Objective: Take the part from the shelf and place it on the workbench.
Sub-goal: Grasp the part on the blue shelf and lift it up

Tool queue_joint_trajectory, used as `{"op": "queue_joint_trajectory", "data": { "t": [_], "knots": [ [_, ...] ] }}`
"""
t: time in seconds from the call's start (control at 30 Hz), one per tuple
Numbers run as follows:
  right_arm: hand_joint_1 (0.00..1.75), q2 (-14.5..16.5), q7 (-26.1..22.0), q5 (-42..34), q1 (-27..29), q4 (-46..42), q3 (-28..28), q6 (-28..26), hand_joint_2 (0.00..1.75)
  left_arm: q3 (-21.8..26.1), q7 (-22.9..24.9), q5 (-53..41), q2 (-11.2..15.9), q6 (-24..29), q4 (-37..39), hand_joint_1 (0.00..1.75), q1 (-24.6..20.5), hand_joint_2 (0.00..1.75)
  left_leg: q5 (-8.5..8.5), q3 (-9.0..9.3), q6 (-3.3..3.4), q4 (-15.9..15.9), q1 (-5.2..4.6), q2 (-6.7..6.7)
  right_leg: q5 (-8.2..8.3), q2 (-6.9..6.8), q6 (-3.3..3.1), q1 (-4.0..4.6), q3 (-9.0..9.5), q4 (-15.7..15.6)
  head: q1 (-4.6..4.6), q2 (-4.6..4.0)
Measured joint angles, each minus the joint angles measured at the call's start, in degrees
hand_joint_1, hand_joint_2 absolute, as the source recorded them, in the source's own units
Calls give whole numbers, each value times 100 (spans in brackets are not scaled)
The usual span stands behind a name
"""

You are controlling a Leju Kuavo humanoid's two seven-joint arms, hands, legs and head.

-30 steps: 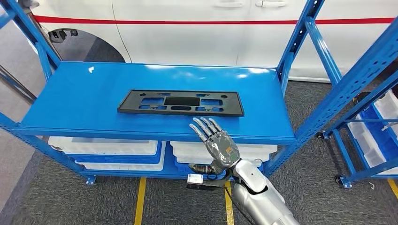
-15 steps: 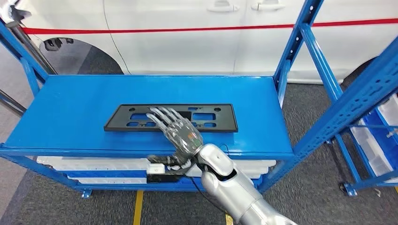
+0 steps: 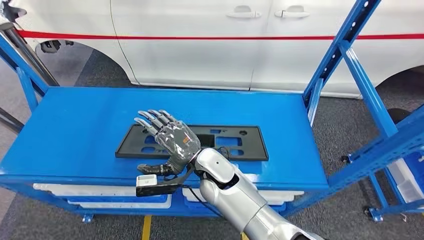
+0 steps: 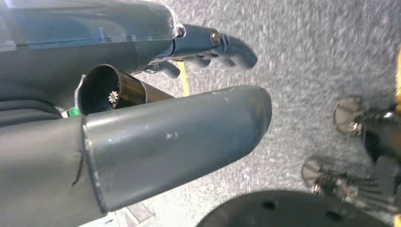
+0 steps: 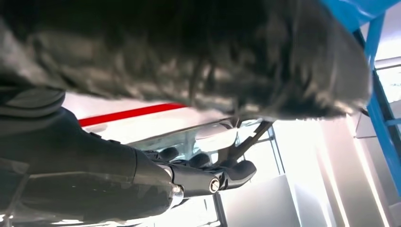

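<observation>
- Head view: the black part (image 3: 192, 142) lies flat on the blue shelf (image 3: 75, 125), in front of the white car (image 3: 200, 45). The right hand (image 3: 170, 142) hovers above the part's left half, fingers (image 3: 150, 117) spread and holding nothing, not lined up for a grasp. White bins (image 3: 100, 201) sit under the shelf; their contents are hidden.
- Left wrist view: the left hand (image 4: 142, 109) hangs above grey floor (image 4: 307, 56), holding nothing, fingers apart.
- Right wrist view: the right hand's thumb is blurred; dark fingers extend, empty.
</observation>
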Motion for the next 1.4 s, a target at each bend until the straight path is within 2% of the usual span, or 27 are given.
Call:
{"op": "queue_joint_trajectory", "data": {
  "t": [0.1,0.13,0.17,0.2,0.23,0.3,0.33,0.37,0.47,0.53,0.6,0.63,0.67,0.7,0.77,0.83,0.9,0.97,1.03,1.1,1.13,1.17,1.2,1.27,1.3,1.37,1.4],
  "knots": [
    [0,-1,0,-2,-4,9,2,0,0,-1,-4,0,8,-2,0,0,-14,0,-123,118,73,-5,-44,-10,-430,-11,10,16,-691,926,1,0],
    [0,-1,0,-2,-1,11,2,0,0,-1,-5,0,8,-2,0,0,-14,0,-169,173,85,-5,-67,-16,-469,-11,-12,29,-823,991,1,0],
    [0,-1,0,-2,-1,13,3,0,0,-1,-5,0,7,-2,1,0,-12,0,-217,240,95,-5,-96,-21,-368,-11,-54,48,-858,868,1,0],
    [0,-1,0,-2,-3,14,3,0,0,-1,-5,0,7,-2,1,0,-11,0,-269,319,102,-6,-125,-25,-130,-11,-121,79,-801,565,1,0],
    [0,-1,0,-2,-6,14,3,0,0,-1,-5,0,4,-2,4,0,-4,0,-323,382,109,-15,-143,-26,192,-11,-217,128,-699,160,2,0],
    [0,-2,0,-4,-15,22,3,1,0,0,-5,0,-13,-3,30,0,-11,0,-414,482,85,-37,-161,-28,598,-5,-381,220,-531,-448,-33,0],
    [0,1,0,-5,-20,26,3,1,0,0,-5,0,-18,-3,43,0,-19,0,-430,515,61,-47,-156,-26,671,2,-431,257,-487,-610,-47,0],
    [0,4,1,-6,-25,29,3,1,0,0,-4,0,-20,-3,52,0,-31,0,-418,557,25,-58,-156,-24,649,9,-450,266,-450,-673,-62,0],
    [0,28,2,-6,-41,25,4,0,0,0,-2,0,-5,-4,53,0,-42,0,-454,625,-56,42,-159,-17,681,10,-465,200,-180,-895,-61,0],
    [0,44,2,-6,-56,23,10,1,0,0,-4,0,5,-4,54,0,-48,0,-678,365,-130,543,-116,-13,641,-5,-460,148,-26,-963,-71,0],
    [0,50,2,-7,-53,30,17,2,0,-1,-5,0,10,-4,55,0,-48,0,-940,-91,-226,1165,-49,-11,558,-6,-429,112,51,-963,-77,0],
    [0,50,2,-6,-44,34,20,2,0,-1,-4,0,13,-4,55,0,-40,0,-982,-252,-269,1298,-15,-9,507,-1,-401,91,94,-955,-77,0],
    [0,49,2,-6,-37,38,20,2,0,-1,-4,0,16,-4,55,0,-32,0,-914,-320,-305,1240,17,-7,451,7,-368,65,147,-942,-77,0],
    [0,49,2,-6,-35,40,21,2,0,-1,-3,0,20,-4,55,0,-23,0,-717,-295,-340,996,48,-4,387,14,-330,36,210,-923,-78,0],
    [0,49,2,-6,-33,44,23,2,0,1,-4,0,25,-4,58,0,-1,0,-188,-139,-397,305,88,18,238,17,-236,-7,318,-858,-77,0],
    [0,51,5,-6,-37,50,28,3,0,1,-5,0,26,-4,66,0,-5,0,56,-72,-347,-15,71,39,121,10,-137,-8,352,-811,-74,0],
    [0,60,8,-6,-44,52,32,3,0,-1,-5,0,28,-3,70,0,-17,0,28,-67,-217,7,47,34,81,6,-63,3,372,-791,-73,0],
    [0,66,7,-6,-51,51,34,1,0,-1,-3,0,32,-3,70,0,-7,0,5,7,-127,-18,54,24,58,-1,-14,-10,324,-600,-73,0],
    [0,66,7,-6,-62,51,34,0,0,-1,-4,0,37,-4,70,0,-9,0,-43,96,-56,-47,48,23,-94,-9,16,-20,-9,-27,-71,0],
    [0,62,7,-6,-54,52,34,0,0,-1,-5,0,40,-4,70,0,-20,0,-109,153,-12,-49,22,17,-370,-12,25,-12,-515,680,-71,0],
    [0,60,7,-6,-44,52,34,0,0,-1,-5,0,40,-4,70,0,-20,0,-148,193,-2,-49,6,10,-431,-12,17,-2,-709,877,-70,0],
    [0,58,8,-6,-37,53,34,0,0,-1,-5,0,40,-4,70,0,-17,0,-190,246,5,-49,-13,3,-368,-12,-7,14,-810,886,-70,0],
    [0,58,8,-6,-35,52,34,0,0,-1,-5,0,40,-4,70,0,-15,0,-235,314,9,-50,-35,-5,-166,-12,-53,38,-809,689,-70,0],
    [0,58,8,-7,-38,53,34,0,0,-1,-5,0,31,-5,77,0,-12,0,-329,448,9,-61,-67,-12,400,-17,-215,114,-616,-39,-76,0],
    [0,58,8,-7,-42,54,34,1,0,-1,-5,0,23,-4,83,0,-13,0,-365,491,-2,-72,-69,-14,578,-22,-296,155,-526,-373,-83,0],
    [0,58,8,-7,-45,56,34,2,0,-1,-4,0,10,-4,96,0,-18,0,-383,524,-59,-91,-54,-7,680,-30,-394,217,-432,-691,-91,0],
    [0,59,8,-7,-45,56,34,2,0,0,-2,0,13,-3,96,0,-17,0,-378,543,-82,-97,-49,-1,697,-22,-349,219,-390,-761,-89,0]
  ]
}}
